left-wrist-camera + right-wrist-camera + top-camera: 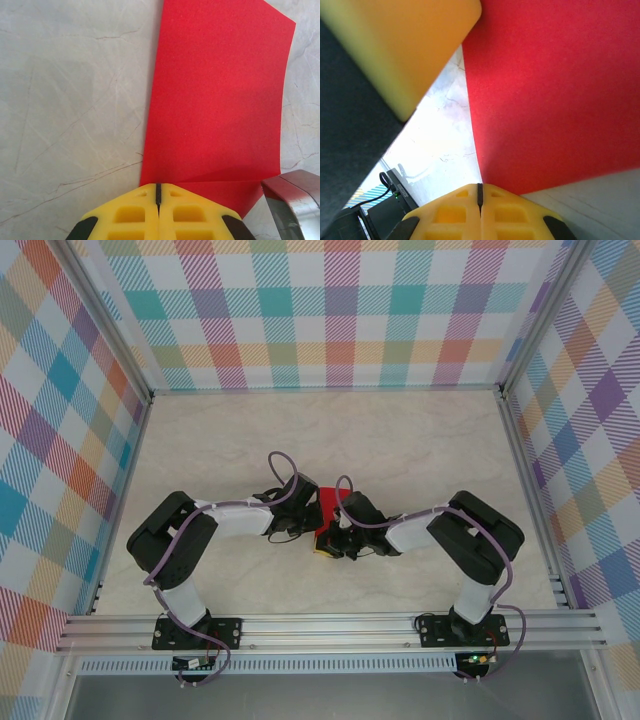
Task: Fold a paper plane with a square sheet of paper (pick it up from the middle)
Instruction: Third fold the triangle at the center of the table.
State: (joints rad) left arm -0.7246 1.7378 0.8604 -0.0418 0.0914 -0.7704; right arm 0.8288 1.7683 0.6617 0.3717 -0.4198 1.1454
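**Top external.** Table (400,440) with a pale marbled surface. Both arms are bent inward, and their wrists meet over the near middle. The left gripper (303,523) and right gripper (340,538) are almost touching. The square sheet of paper (330,502) shows as a red patch between and just beyond them, mostly covered by the wrists. Neither arm is clearly nearer to it, since both are at the sheet.

**Left wrist.** The left gripper (158,196) has its yellow fingers pressed together with no gap at the seam. The sheet (217,95) comes out from the fingertips and runs straight away from them, slightly to the right, so it reads as pinched at its left side. From here it looks longer than it is wide, with its long axis in line with the fingers. A shallow crease crosses it just ahead of the tips. A glossy metal part (295,197) sits at lower right – I cannot tell what it is.

**Right wrist.** The right gripper (480,194) is likewise closed. The near corner of the sheet (555,90) runs down into the fingertip seam, so this is judged a second pinch – the red spreads up and to the right. The blurred yellow block at upper left is a finger (415,45) of the left gripper, close by.

**Relation for the next move.** The sheet extends forward from both grippers, away from the bases, and from the left one also back toward them.
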